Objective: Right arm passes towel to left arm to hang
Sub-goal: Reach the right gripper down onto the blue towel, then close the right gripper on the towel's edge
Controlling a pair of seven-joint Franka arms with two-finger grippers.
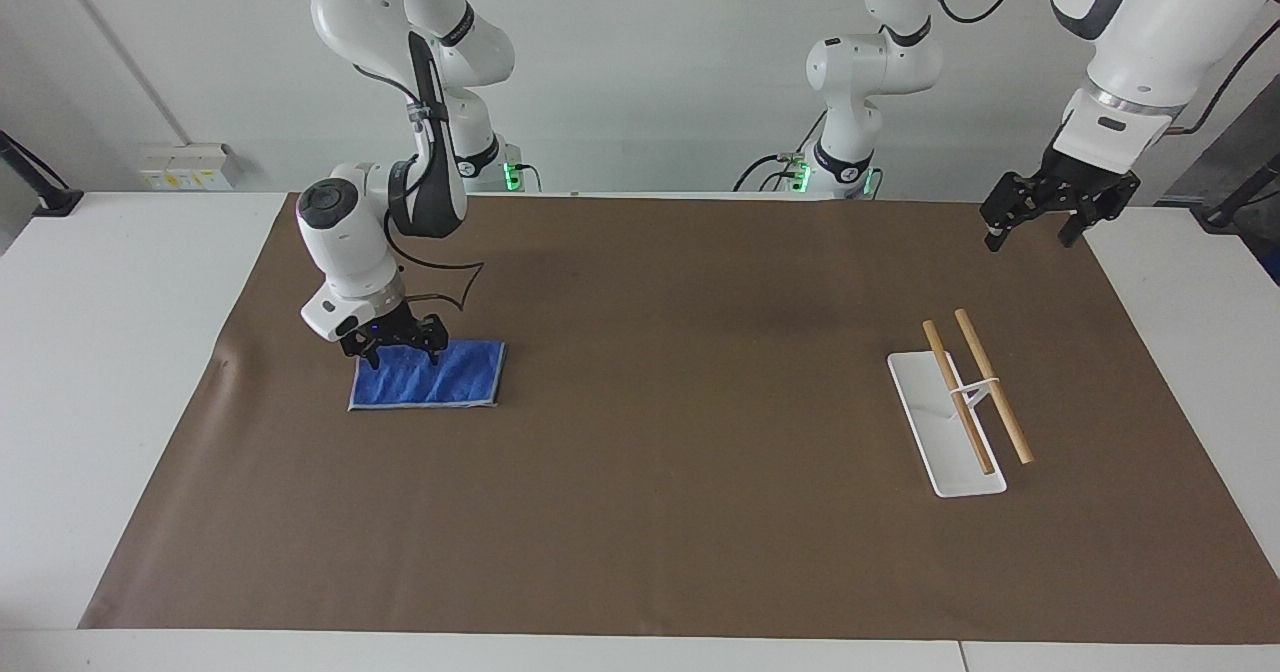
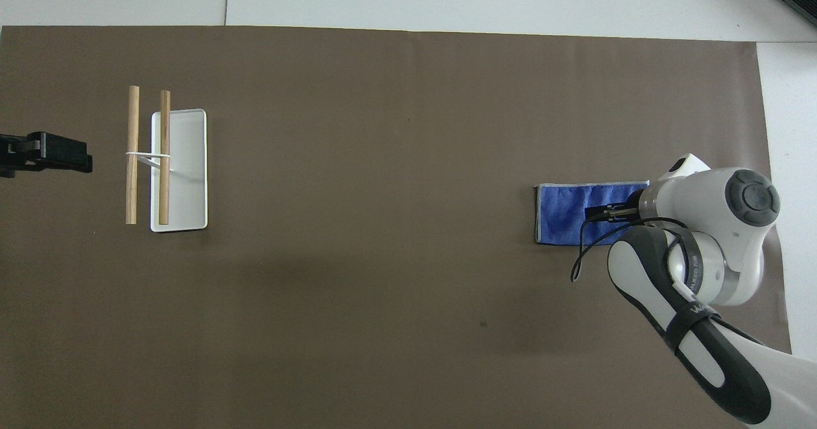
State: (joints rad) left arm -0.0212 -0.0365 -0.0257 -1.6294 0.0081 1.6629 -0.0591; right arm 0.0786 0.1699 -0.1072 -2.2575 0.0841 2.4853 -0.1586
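Brown mat (image 1: 650, 512) | right fingers (image 1: 372, 360) spread wide, down at towel (image 1: 440, 380) | left fingers (image 1: 992, 242) spread, empty

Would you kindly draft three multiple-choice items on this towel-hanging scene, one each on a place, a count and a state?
1. Where does the towel lie?
A. on the rack
B. on the brown mat toward the right arm's end
C. in the left hand

2. How many wooden bars does the white rack carry?
A. one
B. two
C. four

3. What is the state of the right hand?
A. open, down over the middle of the towel
B. shut, raised over the rack
C. holding the towel aloft

Key: 1 B, the towel lies flat on the mat; 2 B, two parallel bars show; 3 A, its fingers are spread at the towel, while the left hand waits open.
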